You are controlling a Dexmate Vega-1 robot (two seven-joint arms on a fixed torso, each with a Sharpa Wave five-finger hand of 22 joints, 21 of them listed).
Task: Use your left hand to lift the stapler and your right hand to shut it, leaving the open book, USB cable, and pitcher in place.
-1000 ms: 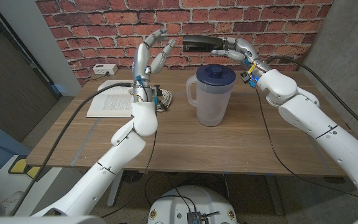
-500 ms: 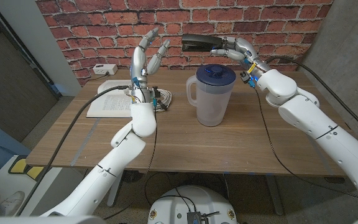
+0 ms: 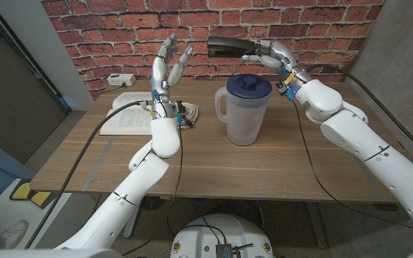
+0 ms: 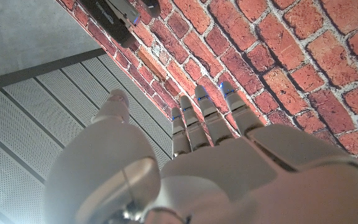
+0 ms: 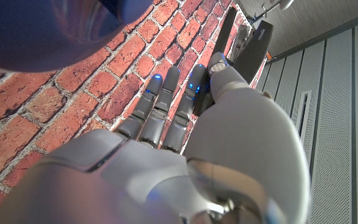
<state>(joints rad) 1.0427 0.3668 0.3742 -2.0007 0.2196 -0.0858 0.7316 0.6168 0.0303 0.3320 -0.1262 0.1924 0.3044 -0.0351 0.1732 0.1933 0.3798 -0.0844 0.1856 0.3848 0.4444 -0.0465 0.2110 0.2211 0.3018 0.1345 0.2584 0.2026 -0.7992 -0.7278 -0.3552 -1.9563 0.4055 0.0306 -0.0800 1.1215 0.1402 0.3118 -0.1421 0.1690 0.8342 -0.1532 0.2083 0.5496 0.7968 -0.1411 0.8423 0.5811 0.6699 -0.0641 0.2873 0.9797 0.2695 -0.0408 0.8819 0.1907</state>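
Observation:
My right hand (image 3: 269,53) holds the black stapler (image 3: 231,49) level in the air, high above the pitcher and close to the brick wall. In the right wrist view the stapler (image 5: 248,45) juts past the fingers of that hand (image 5: 185,130), its two halves a little apart. My left hand (image 3: 168,66) is raised left of the stapler with fingers spread upward, holding nothing and apart from it. The left wrist view looks past that hand (image 4: 191,155) to the stapler's end (image 4: 115,14) against the bricks.
A clear pitcher (image 3: 245,109) with a blue lid (image 5: 55,28) stands mid-table under the stapler. The open book (image 3: 126,115) and the coiled USB cable (image 3: 186,116) lie behind my left arm. A white box (image 3: 121,79) sits by the wall.
My left hand has drawn back to the left, away from the stapler, and its fingers have straightened. The right hand has carried the stapler slightly left.

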